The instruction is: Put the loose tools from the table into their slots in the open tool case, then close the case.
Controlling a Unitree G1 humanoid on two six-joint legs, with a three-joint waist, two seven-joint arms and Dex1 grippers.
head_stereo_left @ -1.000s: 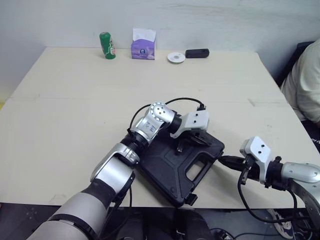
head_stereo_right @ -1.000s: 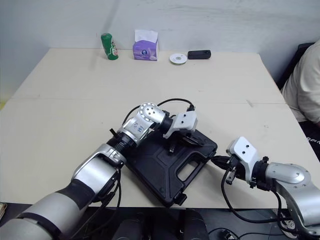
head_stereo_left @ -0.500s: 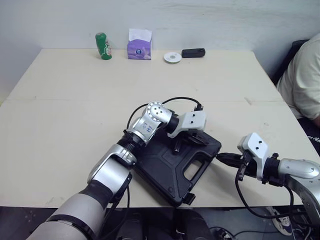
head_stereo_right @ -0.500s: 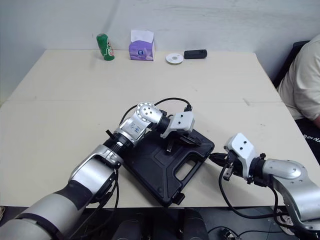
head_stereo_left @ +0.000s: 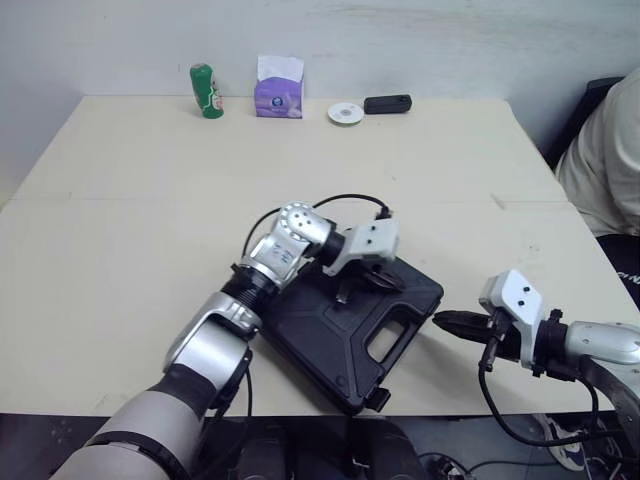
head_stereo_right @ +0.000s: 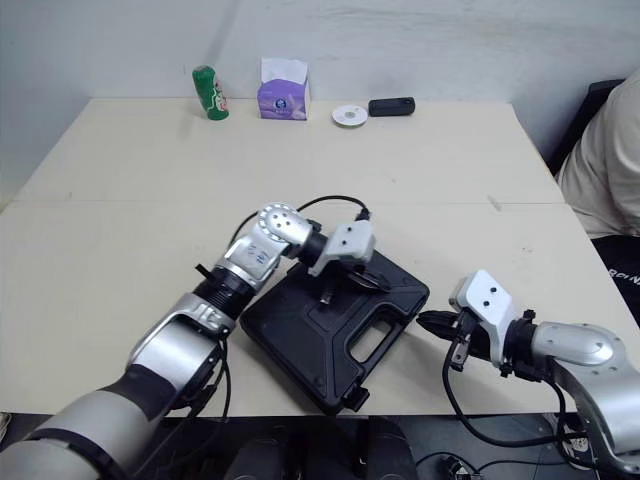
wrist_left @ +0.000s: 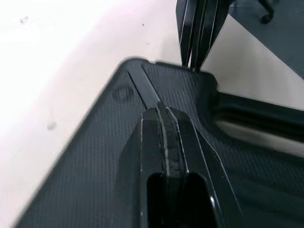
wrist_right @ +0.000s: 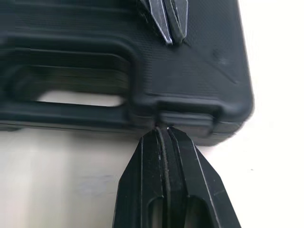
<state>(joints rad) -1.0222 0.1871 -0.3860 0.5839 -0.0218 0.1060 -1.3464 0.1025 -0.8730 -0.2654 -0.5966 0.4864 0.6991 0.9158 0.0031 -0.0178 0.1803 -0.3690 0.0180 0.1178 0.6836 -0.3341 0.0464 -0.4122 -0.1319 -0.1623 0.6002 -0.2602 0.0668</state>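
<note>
The black tool case (head_stereo_left: 335, 335) lies closed on the table near its front edge, handle cutout (head_stereo_left: 383, 342) toward me. My left gripper (head_stereo_left: 345, 293) is shut, its tips resting on the lid's far corner (wrist_left: 95, 180). My right gripper (head_stereo_left: 441, 320) is shut too, and its tip (wrist_right: 161, 130) touches the latch (wrist_right: 186, 116) on the case's right edge. In the right wrist view the left gripper's fingers (wrist_right: 164, 19) show on the lid. The left wrist view shows the right gripper's fingers (wrist_left: 194, 33) at the case's rim.
Along the table's far edge stand a green can (head_stereo_left: 205, 91), a purple tissue box (head_stereo_left: 279, 88), a white disc (head_stereo_left: 344, 113) and a black device (head_stereo_left: 387, 103). A person (head_stereo_left: 605, 170) sits at the right. The case's corner just reaches the front edge (head_stereo_left: 375, 400).
My left gripper has slid a little to the left across the lid. The right gripper stays at the latch. The camera shifted slightly.
</note>
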